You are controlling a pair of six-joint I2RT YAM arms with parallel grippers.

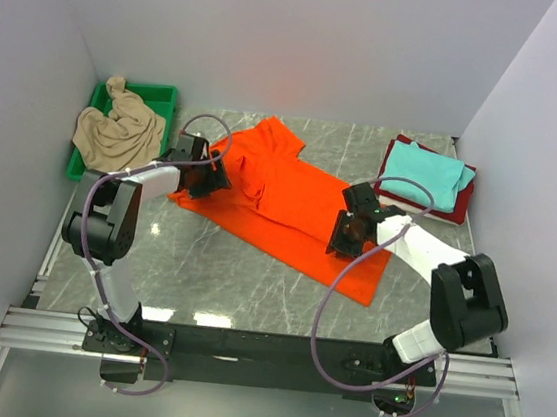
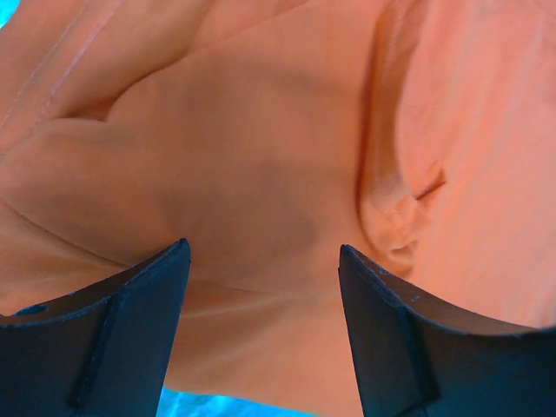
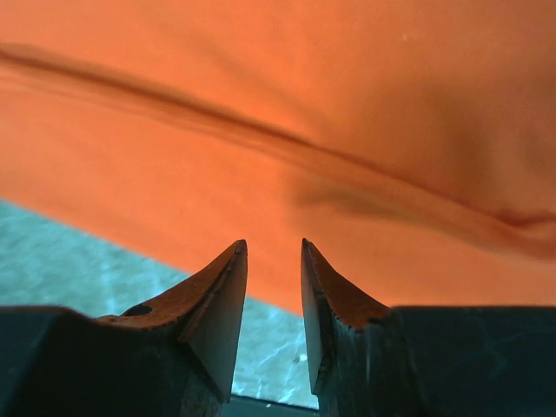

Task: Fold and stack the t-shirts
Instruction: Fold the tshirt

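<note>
Orange t-shirt [image 1: 290, 195] lies spread on the middle of the bench [image 1: 210, 281], running diagonally from far-centre to near-right, with a few creases and a fold ridge near its left side. Left tool [image 1: 210, 175] sits at the shirt's left edge. Its jaws are wide apart with nothing between them; the wrist view shows only orange cloth behind, and I can't tell if the tips touch it. Right tool [image 1: 348, 239] is at the shirt's right edge. Its jaws stand a narrow gap apart with nothing pinched in the gap. From above its tips are hidden under the wrist, so contact with the cloth is unclear. Beige shirt [image 1: 118, 132] is crumpled at far left, partly in the green tray [image 1: 161, 91] and spilling over its left rim. Teal shirt [image 1: 423, 173] is folded at far right on top of a dark red shirt [image 1: 466, 198], of which only the edges show.
</note>
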